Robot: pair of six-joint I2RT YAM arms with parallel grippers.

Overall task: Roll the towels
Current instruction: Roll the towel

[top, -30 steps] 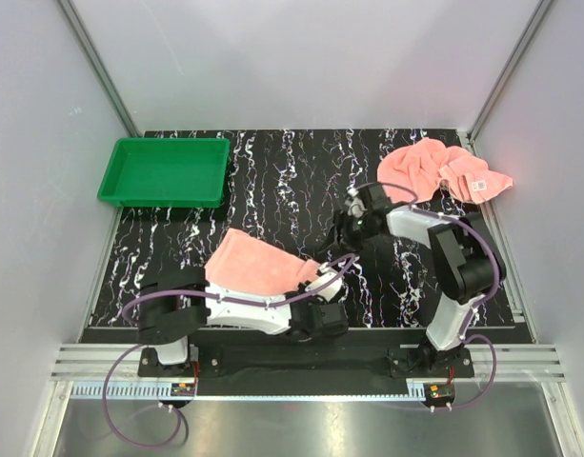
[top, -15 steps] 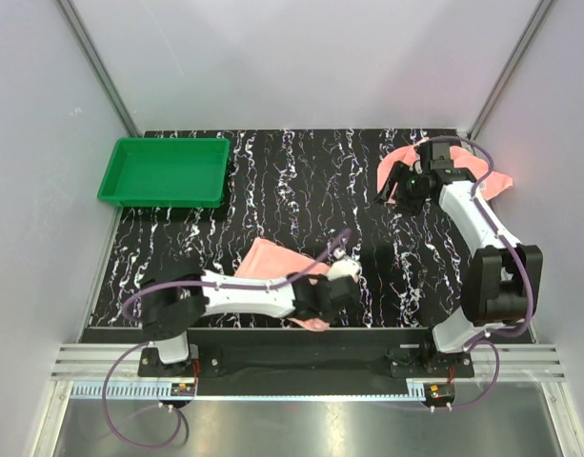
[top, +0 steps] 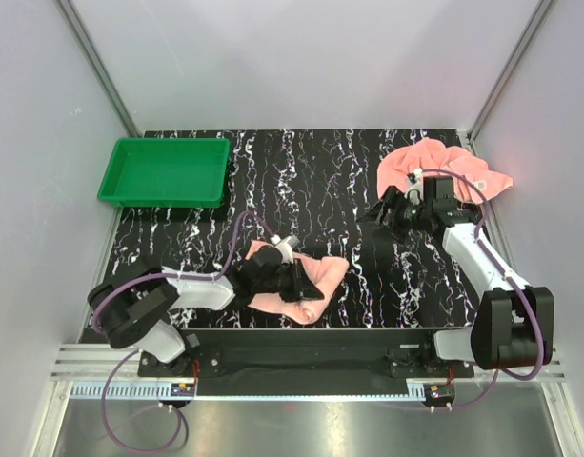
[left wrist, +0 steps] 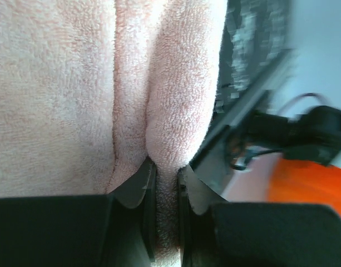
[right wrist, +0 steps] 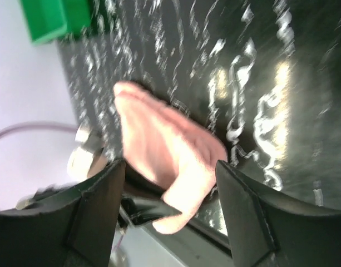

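One salmon-pink towel (top: 313,283) lies bunched near the table's front edge. My left gripper (top: 290,278) is shut on a fold of it; in the left wrist view the terry cloth (left wrist: 75,83) fills the left and middle of the frame and a ridge runs down between the jaws of the left gripper (left wrist: 165,169). The second towel (top: 434,164) lies crumpled at the back right, its white label (top: 481,183) showing. My right gripper (top: 383,208) hovers just left of that towel, open and empty. In the right wrist view the right gripper (right wrist: 169,169) faces the near towel (right wrist: 159,139) from a distance.
A green tray (top: 163,171) stands at the back left and shows in the right wrist view as a green tray corner (right wrist: 48,19). The black marbled table (top: 311,190) lies between grey walls. The metal rail (top: 311,367) runs along the front edge.
My left gripper has risen a little with the towel, which went from spread flat to bunched. My right gripper swung to the back-right towel, then came slightly forward, jaws widening.
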